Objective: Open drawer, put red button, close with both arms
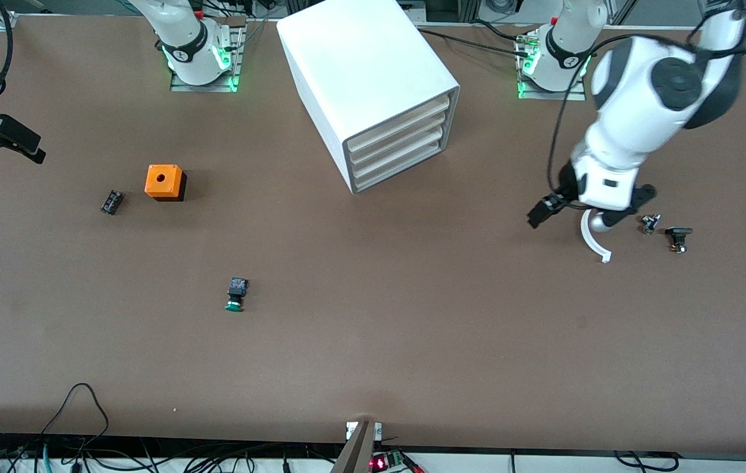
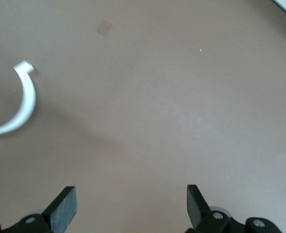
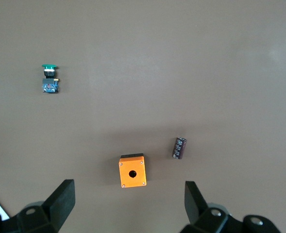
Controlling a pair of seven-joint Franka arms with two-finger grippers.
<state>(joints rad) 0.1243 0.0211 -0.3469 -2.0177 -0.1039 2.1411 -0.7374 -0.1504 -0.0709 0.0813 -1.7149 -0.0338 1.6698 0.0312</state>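
The white cabinet [image 1: 360,72] stands mid-table near the arms' bases. All its drawers are shut, the second-highest drawer [image 1: 401,136] among them. No red button shows in any view. A green-capped button [image 1: 236,294] lies nearer the front camera and also shows in the right wrist view [image 3: 49,79]. My left gripper [image 1: 573,213] is open and empty over bare table toward the left arm's end, beside a white curved piece [image 1: 593,240]; its fingers [image 2: 65,206] are wide apart. My right gripper [image 1: 2,139] is open and empty at the right arm's end, with its fingers [image 3: 60,201] spread.
An orange box [image 1: 164,182] with a round hole and a small dark cylinder [image 1: 111,202] lie toward the right arm's end; both show in the right wrist view [image 3: 132,171] [image 3: 179,147]. Two small dark parts [image 1: 650,223] [image 1: 678,238] lie by the left gripper. The white curved piece also shows in the left wrist view [image 2: 24,104].
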